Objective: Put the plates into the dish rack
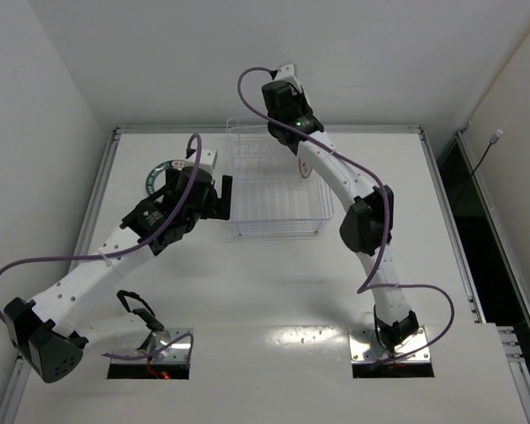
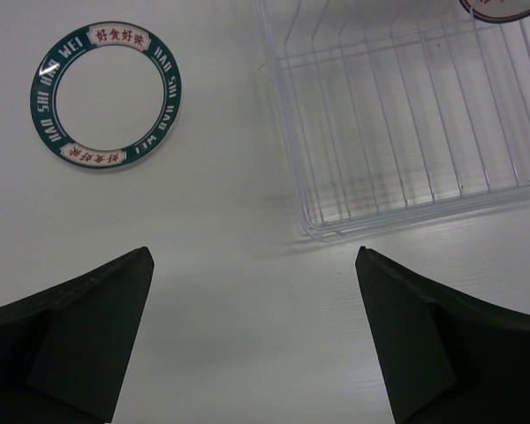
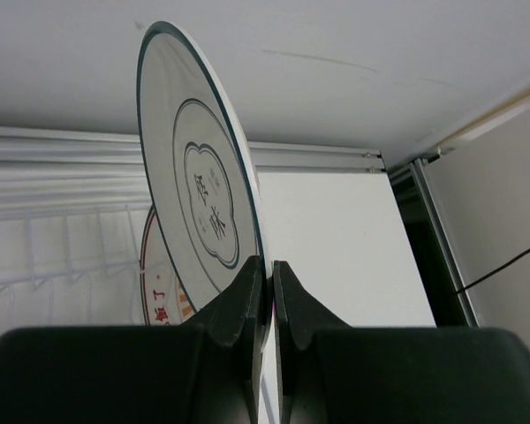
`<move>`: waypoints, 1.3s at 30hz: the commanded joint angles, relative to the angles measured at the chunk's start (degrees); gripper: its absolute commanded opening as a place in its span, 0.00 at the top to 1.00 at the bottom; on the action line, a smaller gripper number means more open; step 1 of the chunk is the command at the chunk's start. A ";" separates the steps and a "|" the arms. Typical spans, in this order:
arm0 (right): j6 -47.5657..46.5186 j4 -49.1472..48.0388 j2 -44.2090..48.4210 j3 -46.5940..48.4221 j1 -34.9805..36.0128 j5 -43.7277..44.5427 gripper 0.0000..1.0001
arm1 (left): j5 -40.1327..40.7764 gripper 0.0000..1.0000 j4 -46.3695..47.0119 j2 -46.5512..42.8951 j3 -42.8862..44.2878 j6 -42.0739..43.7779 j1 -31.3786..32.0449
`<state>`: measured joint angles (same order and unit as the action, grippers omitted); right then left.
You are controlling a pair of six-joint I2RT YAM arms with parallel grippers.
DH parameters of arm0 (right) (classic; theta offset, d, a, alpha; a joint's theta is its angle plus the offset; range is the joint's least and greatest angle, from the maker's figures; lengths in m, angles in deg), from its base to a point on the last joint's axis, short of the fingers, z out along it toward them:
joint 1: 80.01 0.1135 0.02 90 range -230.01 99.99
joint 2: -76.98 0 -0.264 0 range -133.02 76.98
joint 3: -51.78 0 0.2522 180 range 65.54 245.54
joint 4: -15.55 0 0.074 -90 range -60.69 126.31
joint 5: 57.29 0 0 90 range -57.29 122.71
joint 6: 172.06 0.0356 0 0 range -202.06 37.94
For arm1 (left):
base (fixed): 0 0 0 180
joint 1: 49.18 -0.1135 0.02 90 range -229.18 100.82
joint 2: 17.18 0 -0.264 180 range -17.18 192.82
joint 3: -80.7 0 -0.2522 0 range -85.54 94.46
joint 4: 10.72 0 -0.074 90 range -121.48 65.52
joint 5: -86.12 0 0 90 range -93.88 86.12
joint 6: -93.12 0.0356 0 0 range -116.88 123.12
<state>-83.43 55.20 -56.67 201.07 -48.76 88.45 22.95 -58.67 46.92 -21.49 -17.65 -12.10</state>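
My right gripper (image 3: pixel 267 265) is shut on the rim of the grey-rimmed clover plate (image 3: pixel 199 194), holding it upright on edge over the far end of the dish rack (image 1: pixel 274 212). Behind it, a plate with an orange-red pattern (image 3: pixel 159 287) stands in the rack (image 3: pixel 53 256); its edge also shows in the left wrist view (image 2: pixel 503 9). The plate with the dark green lettered rim (image 2: pixel 106 93) lies flat on the table left of the rack (image 2: pixel 406 132), partly hidden under my left arm in the top view (image 1: pixel 159 172). My left gripper (image 2: pixel 253 256) is open and empty, just left of the rack's near corner (image 1: pixel 223 196).
The white table has a raised rail along its far edge (image 1: pixel 353 129) and right edge (image 3: pixel 424 185). White walls stand close behind and to the left. A purple cable (image 1: pixel 247 84) loops off my right arm above the rack.
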 commanded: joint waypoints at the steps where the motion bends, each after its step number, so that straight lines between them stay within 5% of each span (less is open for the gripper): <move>1: 3.72 2.31 1.38 -0.96 -0.13 1.13 1.00 | 0.50 0.01 1.24 0.24 2.48 1.52 0.54; 15: 20.78 16.20 -3.28 -5.71 -1.36 -16.62 1.00 | 0.50 0.01 0.71 0.77 2.48 1.53 0.54; 22: 23.25 20.23 -0.40 -3.70 -3.82 -22.87 0.64 | 4.35 0.01 2.90 0.77 1.87 4.42 0.54; 25: 24.74 24.02 4.78 -2.02 -3.82 -23.49 0.40 | 9.62 0.01 4.75 0.15 1.87 4.43 0.54; 29: 27.81 22.90 18.91 -8.23 -1.45 -28.13 0.34 | 14.99 0.01 0.64 0.15 2.56 -4.87 -2.10; 35: 30.46 11.48 45.53 -27.12 -2.15 -62.86 0.21 | 27.38 0.01 -2.20 -3.26 -3.29 -19.52 -2.63; 39: 31.95 12.86 51.97 -31.80 -2.15 -76.99 0.18 | 25.40 0.01 4.37 -6.35 -8.93 -30.80 -3.86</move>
<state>-53.94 68.73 -5.54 174.47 -50.62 29.57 45.77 -59.72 43.48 -27.32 -36.34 -14.83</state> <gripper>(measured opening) 0.808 0.992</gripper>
